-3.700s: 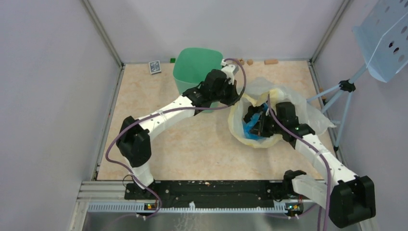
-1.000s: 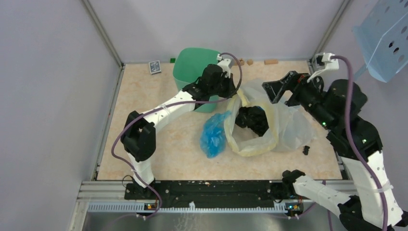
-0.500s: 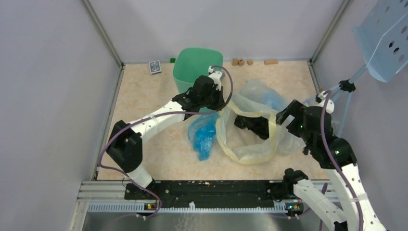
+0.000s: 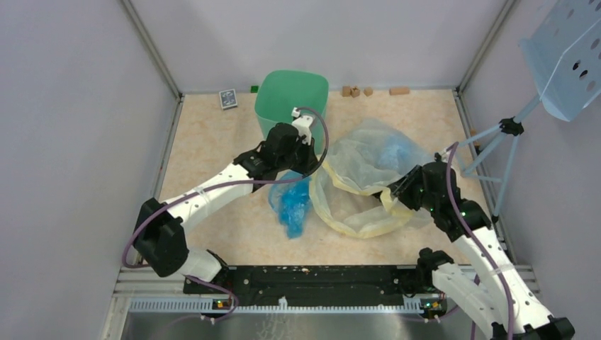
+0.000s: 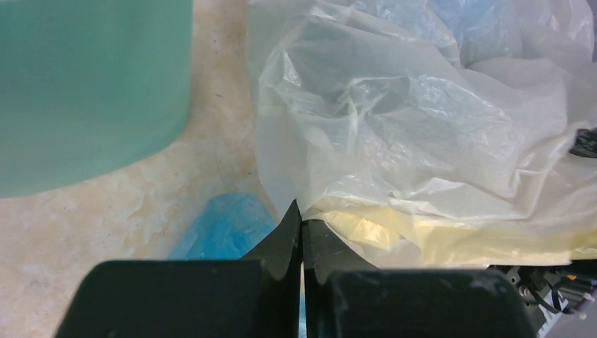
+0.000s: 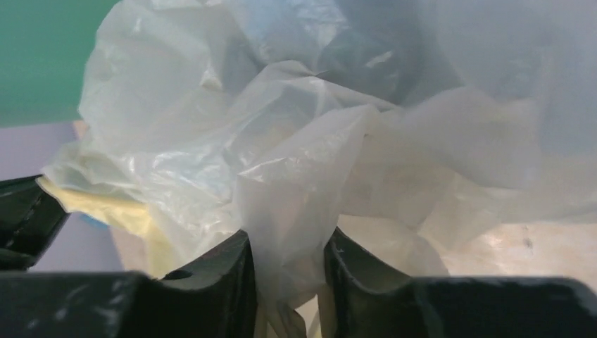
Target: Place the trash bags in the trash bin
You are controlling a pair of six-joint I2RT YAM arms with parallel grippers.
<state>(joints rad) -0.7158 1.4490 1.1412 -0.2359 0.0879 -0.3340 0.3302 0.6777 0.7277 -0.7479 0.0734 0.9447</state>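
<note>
Expect light, limp, slick blue trash bag (image 4: 289, 202); pinch a bunched fold; note L gripper (image 5: 301, 222), R gripper (image 6: 285, 246) both clamped on clear yellowish bag (image 4: 361, 152).

Bottom centre: the right gripper (image 6: 285, 243) pinches a fold of the clear plastic bag (image 6: 281, 141), which fills the frame. Upper left: green bin (image 6: 42, 49). Lower right: tabletop (image 6: 524, 246).

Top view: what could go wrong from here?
1. Left gripper and right gripper both pinch the clear yellowish bag, not the blue bag; pulling apart may tear it.
2. That blue bag lies loose on the table near the green bin; the film could drag it away.
</note>
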